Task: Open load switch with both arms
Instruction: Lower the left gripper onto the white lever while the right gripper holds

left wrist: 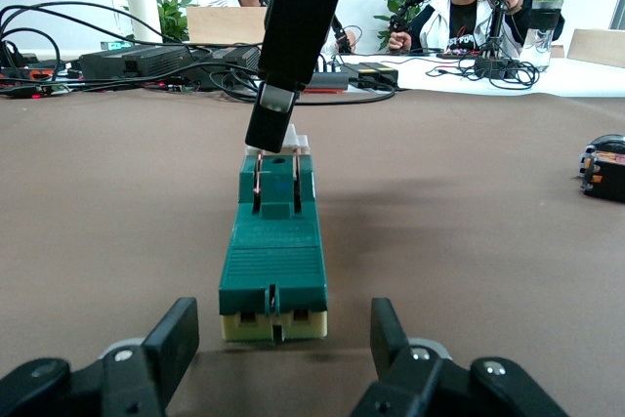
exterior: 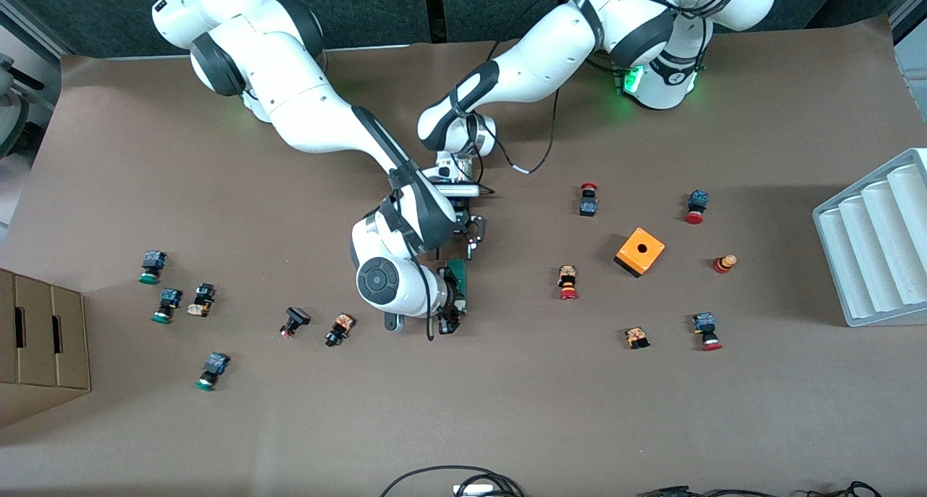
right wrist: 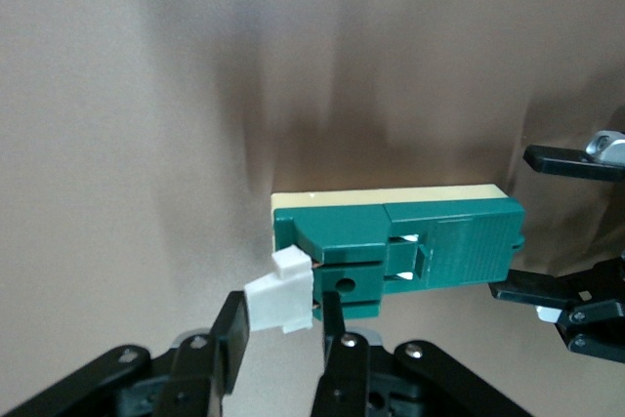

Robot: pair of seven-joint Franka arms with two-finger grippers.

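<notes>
The load switch [exterior: 458,278] is a narrow dark green block lying flat near the table's middle. It shows lengthwise in the left wrist view [left wrist: 276,251] and side-on in the right wrist view [right wrist: 430,241]. A white piece [right wrist: 278,295] sticks out at the end nearer the front camera. My right gripper [exterior: 455,310] [right wrist: 283,312] comes down on that end, one finger against each side of the white piece. My left gripper [exterior: 474,237] [left wrist: 283,324] sits low at the switch's other end, open. Its fingers [left wrist: 181,334] stand wider than the block and clear of it.
An orange cube with a hole [exterior: 639,251] and several red-capped push-buttons [exterior: 568,282] lie toward the left arm's end. Green-capped and dark push-buttons [exterior: 168,305] lie toward the right arm's end. A white ribbed rack [exterior: 876,243] and a cardboard box [exterior: 40,337] stand at the table's ends.
</notes>
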